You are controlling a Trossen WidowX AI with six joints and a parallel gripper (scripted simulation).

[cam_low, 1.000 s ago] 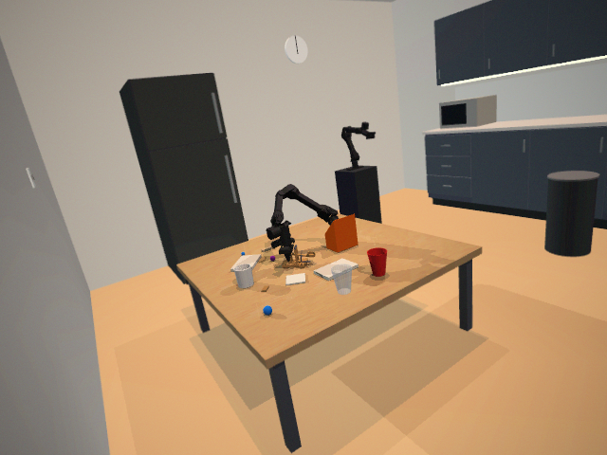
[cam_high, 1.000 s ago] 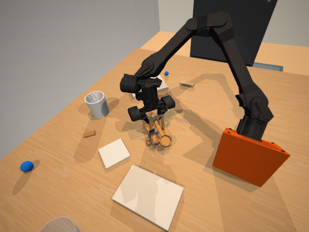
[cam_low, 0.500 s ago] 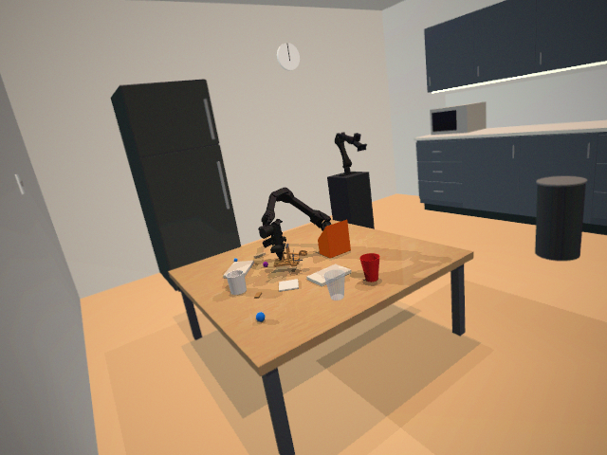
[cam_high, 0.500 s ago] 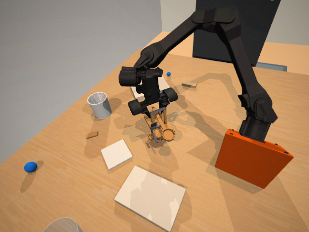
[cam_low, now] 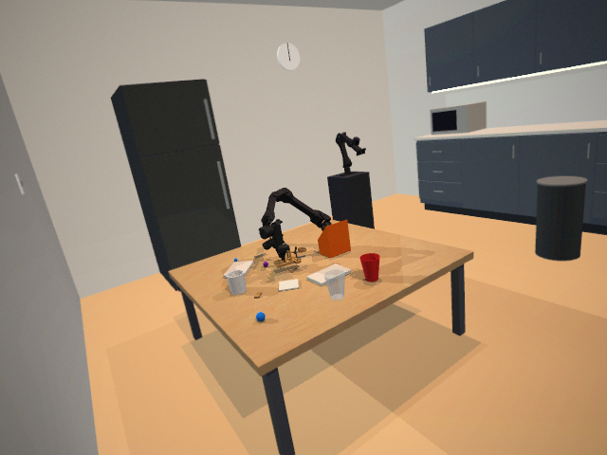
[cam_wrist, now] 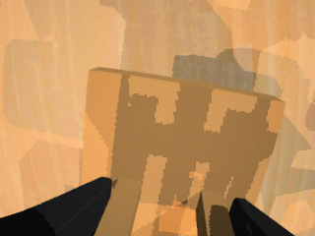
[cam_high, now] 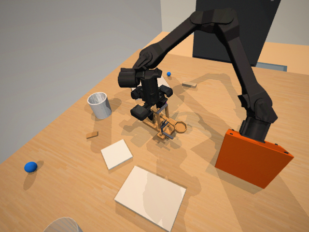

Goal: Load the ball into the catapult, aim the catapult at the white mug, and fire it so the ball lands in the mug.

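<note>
The wooden catapult (cam_high: 158, 122) (cam_low: 289, 263) (cam_wrist: 100, 123) stands on the table, its round cup (cam_high: 180, 126) on the side away from the mug and with no ball in it. My gripper (cam_high: 155, 115) (cam_low: 284, 256) (cam_wrist: 171, 200) points down at the catapult's other end and is shut on its frame; the wrist view shows both fingertips beside the wooden posts. The white mug (cam_high: 101, 109) (cam_low: 237, 283) stands upright, left of the catapult. A purple ball (cam_low: 266, 264) lies behind the catapult, mostly hidden in the top view. Blue balls (cam_high: 30, 166) (cam_high: 168, 73) (cam_low: 260, 317) (cam_low: 235, 260) lie apart from it.
White flat slabs (cam_high: 116, 154) (cam_high: 132, 192) (cam_low: 288, 284) lie in front. Small wood blocks (cam_high: 92, 135) (cam_high: 189, 85) lie near the mug and at the back. An orange box (cam_high: 252, 159) (cam_low: 336, 240) is at the arm's base. A clear cup (cam_low: 336, 286) and a red cup (cam_low: 371, 269) stand near the edge.
</note>
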